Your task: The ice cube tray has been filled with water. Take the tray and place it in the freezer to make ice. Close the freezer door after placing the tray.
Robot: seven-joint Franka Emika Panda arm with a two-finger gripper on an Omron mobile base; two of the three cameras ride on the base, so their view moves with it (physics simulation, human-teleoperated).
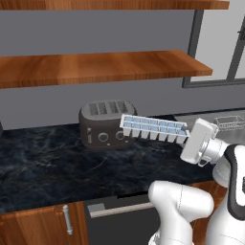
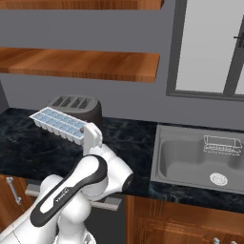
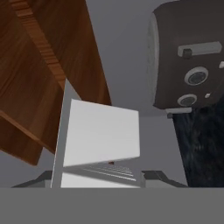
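The ice cube tray (image 1: 153,128), long and white with two rows of pale-blue compartments, hangs in the air above the dark counter (image 1: 43,162), just in front of the toaster. My gripper (image 1: 189,136) is shut on its right end. From the right base view the tray (image 2: 58,124) sticks out to the left of the gripper (image 2: 86,136), roughly level. In the hand view the tray's white underside (image 3: 103,133) rises between the gripper (image 3: 100,179) tips. The freezer is out of view.
A dark four-slot toaster (image 1: 103,124) stands on the counter behind the tray. Two wooden shelves (image 1: 95,67) hang on the wall above. To the right is a steel sink (image 2: 190,157) with a wire rack (image 2: 221,144), under a window.
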